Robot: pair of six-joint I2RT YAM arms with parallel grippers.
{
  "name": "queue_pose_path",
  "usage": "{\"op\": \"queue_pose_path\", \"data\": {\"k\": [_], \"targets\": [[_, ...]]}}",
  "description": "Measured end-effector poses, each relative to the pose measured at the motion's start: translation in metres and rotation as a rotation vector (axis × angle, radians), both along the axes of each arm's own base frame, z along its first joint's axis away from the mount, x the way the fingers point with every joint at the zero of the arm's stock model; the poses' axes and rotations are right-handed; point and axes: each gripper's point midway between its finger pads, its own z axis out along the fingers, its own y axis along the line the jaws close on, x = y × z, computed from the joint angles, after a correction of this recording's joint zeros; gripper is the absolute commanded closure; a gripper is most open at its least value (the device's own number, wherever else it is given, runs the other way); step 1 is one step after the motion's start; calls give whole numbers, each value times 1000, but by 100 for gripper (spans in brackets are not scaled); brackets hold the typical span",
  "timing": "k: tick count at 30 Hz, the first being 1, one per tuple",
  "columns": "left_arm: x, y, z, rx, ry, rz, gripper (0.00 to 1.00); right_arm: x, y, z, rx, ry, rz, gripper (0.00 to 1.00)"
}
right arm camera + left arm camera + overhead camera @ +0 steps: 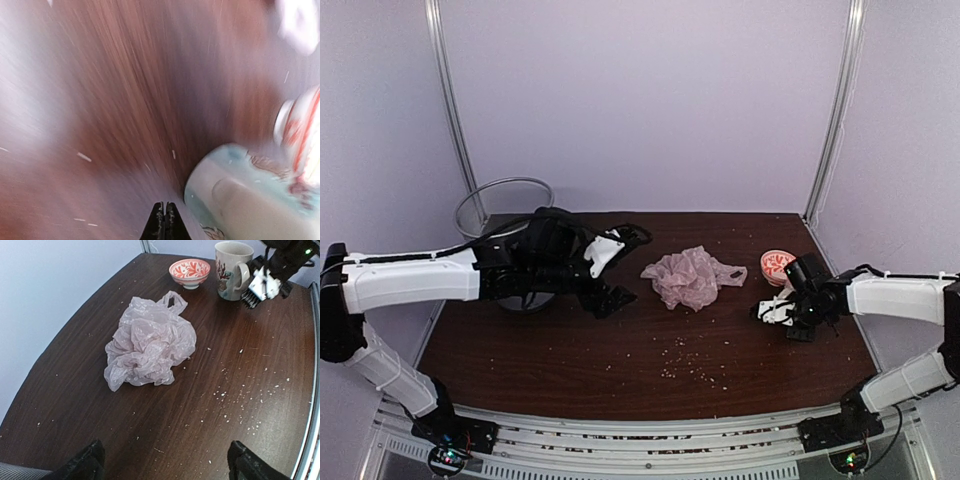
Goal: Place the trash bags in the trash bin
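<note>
Two fingers [82, 465] of the left gripper [623, 270] stand wide apart, holding nothing, and face the trash bag [688, 277], which lies crumpled on the middle of the dark wooden table [620, 350], clear of those tips. The right gripper [165, 220] has its fingers pressed together, empty, just beside a cream patterned mug [230, 270] and near a red-and-white bowl [189, 271]. The trash bin [506, 179] stands by the table's far left corner, behind the left arm, well apart from the bag.
</note>
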Motion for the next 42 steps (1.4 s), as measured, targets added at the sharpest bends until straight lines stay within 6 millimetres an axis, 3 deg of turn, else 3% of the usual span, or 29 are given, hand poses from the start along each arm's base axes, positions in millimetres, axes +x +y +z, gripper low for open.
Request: {"op": "queue_pose_path", "data": {"k": [5, 9, 13, 17, 20, 25, 27, 29, 30, 33, 36, 38, 42], "targets": [[15, -29, -13, 37, 46, 73, 10, -1, 61, 50, 303, 5, 93, 86], [22, -56, -31, 25, 100, 121, 8, 16, 105, 99, 528, -11, 144, 86], [46, -81, -61, 36, 129, 189, 5, 28, 136, 119, 672, 21, 174, 84], [78, -109, -87, 45, 109, 262, 3, 26, 139, 111, 708, 53, 117, 81], [105, -131, -97, 28, 85, 314, 4, 23, 135, 118, 734, 27, 74, 80], [136, -129, -103, 10, 58, 407, 9, 19, 120, 149, 796, -83, 33, 78], [147, -123, -103, 1, 51, 428, 18, 23, 110, 158, 815, -124, 5, 78], [156, -118, -105, 0, 48, 434, 37, 29, 101, 159, 818, -140, -27, 77], [158, -117, -105, -4, 51, 432, 49, 30, 98, 158, 818, -142, -38, 77], [160, -114, -108, -9, 52, 385, 100, 32, 95, 156, 818, -140, -53, 74], [141, -103, -121, 24, 84, 325, 100, 32, 96, 157, 827, -139, -51, 71], [116, -88, -126, 44, 116, 280, 100, 31, 97, 158, 832, -138, -46, 65], [72, -63, -97, -6, 140, 190, 100, 25, 103, 162, 852, -124, 3, 38]]}}
